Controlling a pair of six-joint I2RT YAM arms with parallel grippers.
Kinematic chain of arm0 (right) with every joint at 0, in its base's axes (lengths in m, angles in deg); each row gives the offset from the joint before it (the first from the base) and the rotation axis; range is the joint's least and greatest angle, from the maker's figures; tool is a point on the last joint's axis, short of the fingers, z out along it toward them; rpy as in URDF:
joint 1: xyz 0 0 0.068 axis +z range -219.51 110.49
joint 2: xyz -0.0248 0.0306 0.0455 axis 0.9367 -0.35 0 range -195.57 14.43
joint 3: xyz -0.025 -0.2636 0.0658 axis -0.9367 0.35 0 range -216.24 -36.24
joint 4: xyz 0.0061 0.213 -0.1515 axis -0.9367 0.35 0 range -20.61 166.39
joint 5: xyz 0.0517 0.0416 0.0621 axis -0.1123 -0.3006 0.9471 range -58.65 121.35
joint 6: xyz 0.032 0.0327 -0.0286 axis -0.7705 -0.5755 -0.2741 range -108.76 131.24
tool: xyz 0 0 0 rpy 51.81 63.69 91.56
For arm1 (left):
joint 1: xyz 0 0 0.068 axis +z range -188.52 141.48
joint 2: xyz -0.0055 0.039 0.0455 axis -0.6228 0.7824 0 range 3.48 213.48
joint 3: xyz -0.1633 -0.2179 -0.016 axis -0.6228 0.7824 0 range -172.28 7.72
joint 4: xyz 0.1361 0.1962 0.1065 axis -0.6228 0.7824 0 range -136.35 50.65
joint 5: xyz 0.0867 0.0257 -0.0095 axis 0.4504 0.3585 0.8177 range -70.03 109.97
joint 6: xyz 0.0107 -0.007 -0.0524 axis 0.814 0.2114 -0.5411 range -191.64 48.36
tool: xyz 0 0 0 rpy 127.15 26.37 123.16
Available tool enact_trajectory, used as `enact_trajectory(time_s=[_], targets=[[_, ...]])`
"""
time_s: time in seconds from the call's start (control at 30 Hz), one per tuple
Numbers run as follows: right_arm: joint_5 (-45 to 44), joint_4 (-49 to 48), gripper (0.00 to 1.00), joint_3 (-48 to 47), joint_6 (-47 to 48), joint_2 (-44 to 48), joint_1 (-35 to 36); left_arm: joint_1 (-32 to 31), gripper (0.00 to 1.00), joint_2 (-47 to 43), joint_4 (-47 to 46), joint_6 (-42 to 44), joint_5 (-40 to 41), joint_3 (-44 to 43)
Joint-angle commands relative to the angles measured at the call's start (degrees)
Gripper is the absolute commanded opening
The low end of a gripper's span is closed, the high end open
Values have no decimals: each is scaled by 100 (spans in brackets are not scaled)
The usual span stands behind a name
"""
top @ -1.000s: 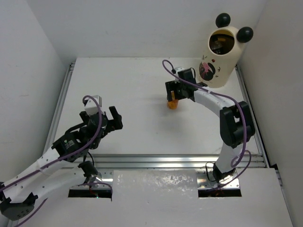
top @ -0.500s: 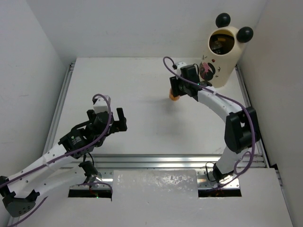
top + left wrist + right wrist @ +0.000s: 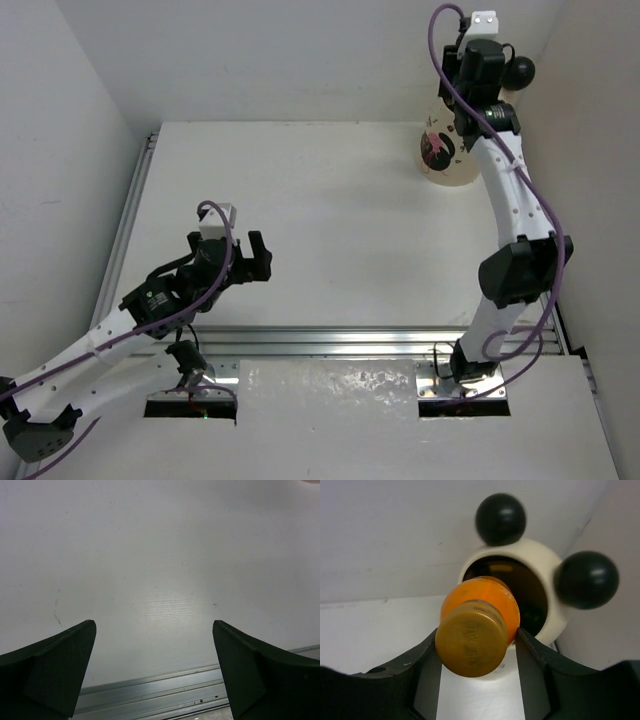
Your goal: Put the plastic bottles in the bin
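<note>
An orange bottle [image 3: 480, 625] is clamped between the right fingers [image 3: 532, 672], one finger pressed against each flank. Its dull gold cap faces back toward the wrist and its body points away from it. Just beyond the fingertips lies the round, dark mouth of the bin [image 3: 551, 625], and the bottle's far end overlaps that opening in the wrist view (whether it has crossed the rim cannot be told). What lies inside the bin is too dark to make out.

Two black ball ears sit on the cream rim, one [image 3: 500, 519] above the fingers and the other [image 3: 586, 580] off to their right side. In the overhead view the right arm [image 3: 512, 200] reaches up and over the bin [image 3: 447, 168] at the far right corner of the surface [image 3: 300, 190]. It hides the opening and the bottle, and leaves the lower wall with its pink-and-black picture [image 3: 437, 148] and one ear [image 3: 520, 72] showing.

Well apart from all this, the left fingers [image 3: 55, 672] are spread wide with nothing between them. They hang over bare white surface [image 3: 160, 555] near the left front, and a metal rail [image 3: 165, 697] runs crosswise just beneath the fingertips. The overhead view shows the same fingers [image 3: 260, 258] parted and pointing toward the back wall.
</note>
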Motion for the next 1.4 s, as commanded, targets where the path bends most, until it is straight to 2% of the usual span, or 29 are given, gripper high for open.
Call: enact_trajectory(time_s=[0.0, 0.13, 0.27, 0.37, 0.5, 0.63, 0.73, 0.9, 0.97, 1.03, 1.07, 1.13, 1.23, 1.37], targets=[[-423, 7, 29, -673, 182, -693, -137, -2, 100, -76, -286, 129, -138, 5], [-353, 278, 36, -1490, 208, -1344, -278, -2, 100, -32, -295, 155, -191, 14], [-414, 385, 56, -1730, 200, -1679, -374, -2, 100, -6, -321, 190, -244, 22], [-274, 437, 62, -1782, 25, -1845, -567, -2, 100, 29, -347, 225, -305, 22], [-405, 657, 97, -1923, -108, -1934, -665, -2, 100, 56, -374, 252, -384, 31], [-432, 639, 99, -1914, -231, -1688, -674, -2, 100, 91, -409, 287, -437, 49], [-82, 753, 99, -1914, -441, -1337, -665, -2, 100, 117, -418, 287, -446, 40], [771, 876, 99, -1010, -775, -46, -542, 7, 100, 47, -348, 226, -262, 23], [1157, 955, 99, -212, -855, 707, -437, 33, 100, 12, -138, -2, 271, -56], [1168, 956, 99, 473, -864, 1289, -156, 86, 100, 29, 326, -500, 843, -231], [1168, 921, 99, 1268, -925, 1596, -59, 156, 100, 38, 486, -722, 1394, -302], [1290, 912, 99, 2438, -1048, 2502, 196, 192, 100, 38, 924, -1250, 1976, -486], [1720, 1130, 99, 3740, -1469, 3513, 390, 201, 100, -49, 1190, -1559, 2313, -654], [2615, 1422, 99, 4974, -1787, 4533, 478, 192, 100, -225, 1217, -1138, 2384, -804]])
